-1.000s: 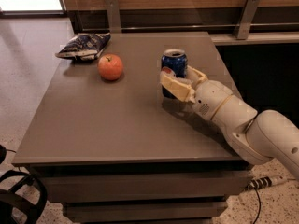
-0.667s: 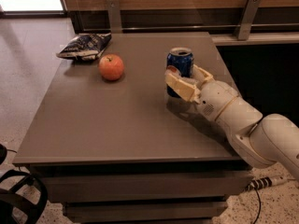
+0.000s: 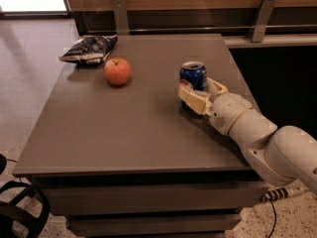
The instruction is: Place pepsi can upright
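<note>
Pepsi can [image 3: 193, 75] upright, silver top up, well to the right of the apple [image 3: 117, 71] and about level with it on the counter [image 3: 124, 133]. Clasped low down by the hand [image 3: 199, 87], closed onto it with one cream finger on the near side and the other on the far side (blue upper half and rim left bare above them). Gripped low, probably, to keep the base square to the counter. Hard to tell whether resting on the counter or held just above; judging by the dark shadow right beneath, touching or nearly so. Held from the side away from the apple, with the arm [image 3: 257, 138] low over the counter there, clear of everything else. Set well apart from the apple, and farther yet from the snack bag [image 3: 89, 48] beyond the apple, presumably for room to open and back away without a knock. Task judged nearly done: only letting go left, and gently, being light and easily tipped by a dragging finger
</note>
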`<state>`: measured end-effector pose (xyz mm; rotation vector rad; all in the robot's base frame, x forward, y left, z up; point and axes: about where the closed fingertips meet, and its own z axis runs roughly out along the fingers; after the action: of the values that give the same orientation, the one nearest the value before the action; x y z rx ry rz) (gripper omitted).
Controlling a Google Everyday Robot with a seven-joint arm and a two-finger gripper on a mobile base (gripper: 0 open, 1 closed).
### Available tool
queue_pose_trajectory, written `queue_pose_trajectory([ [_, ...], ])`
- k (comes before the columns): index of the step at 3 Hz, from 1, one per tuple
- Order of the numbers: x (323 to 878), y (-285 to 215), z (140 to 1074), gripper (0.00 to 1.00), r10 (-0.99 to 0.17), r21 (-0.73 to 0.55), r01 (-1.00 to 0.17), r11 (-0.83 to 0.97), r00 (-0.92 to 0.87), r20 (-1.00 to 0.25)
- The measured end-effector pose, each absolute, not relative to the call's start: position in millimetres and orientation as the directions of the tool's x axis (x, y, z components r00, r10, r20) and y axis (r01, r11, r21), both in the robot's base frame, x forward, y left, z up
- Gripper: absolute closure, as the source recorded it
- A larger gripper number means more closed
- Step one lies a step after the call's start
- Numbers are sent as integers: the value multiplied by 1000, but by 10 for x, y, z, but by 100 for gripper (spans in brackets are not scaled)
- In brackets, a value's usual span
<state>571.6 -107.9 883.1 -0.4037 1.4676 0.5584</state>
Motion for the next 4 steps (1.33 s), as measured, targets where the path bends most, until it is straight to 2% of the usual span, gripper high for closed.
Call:
queue_pose_trajectory([
  [2,5714,-1121,8732,100,69,85,-542,836,-51,-996],
  [3,5686,-1144,8770,100,-27,25,-514,858,-93,-995],
  [4,5648,-1331,8919,86,-122,-67,-467,882,-89,-989],
])
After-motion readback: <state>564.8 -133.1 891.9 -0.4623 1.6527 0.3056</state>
